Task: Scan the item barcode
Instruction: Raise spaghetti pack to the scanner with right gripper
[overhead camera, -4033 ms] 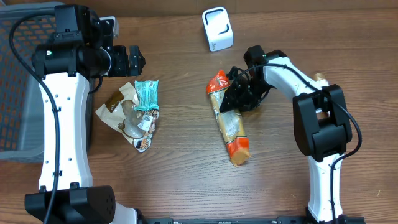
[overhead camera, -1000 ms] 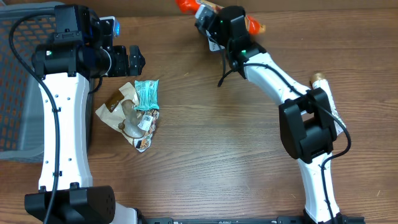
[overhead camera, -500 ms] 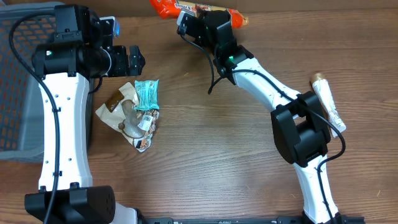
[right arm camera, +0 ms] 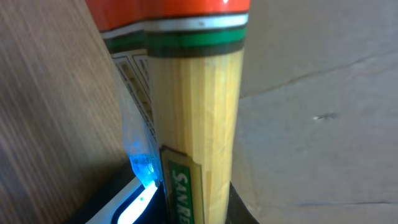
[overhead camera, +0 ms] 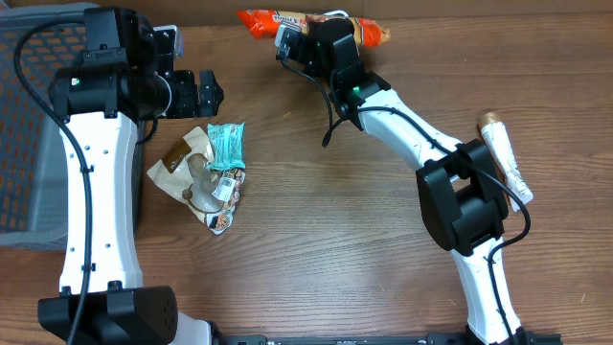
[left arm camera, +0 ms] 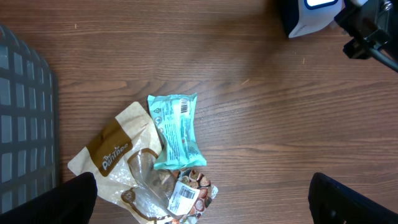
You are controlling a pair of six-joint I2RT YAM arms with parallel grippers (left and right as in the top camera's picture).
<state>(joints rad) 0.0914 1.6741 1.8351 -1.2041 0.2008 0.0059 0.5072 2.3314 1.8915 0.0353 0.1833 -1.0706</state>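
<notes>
Pasta packet [overhead camera: 263, 18], orange-capped, hangs crosswise at 12 o'clock over the far edge of the worktop [overhead camera: 316, 249], pinched in the nearly closed right claw [overhead camera: 318, 29]. The white right arm reaches up from 5 o'clock with its elbow bent. The scanner [right arm camera: 140, 202] shows as a blue glow under the packet in the right wrist view; overhead, the arm hides it. The left claw [overhead camera: 206, 91] hovers at 10 o'clock, spread fully wide and empty, with a teal wrapper [overhead camera: 226, 146] and a brown pouch [overhead camera: 182, 158] toward its 6 o'clock. At 3 o'clock, the right arm partly covers a beige packet [overhead camera: 503, 158].
</notes>
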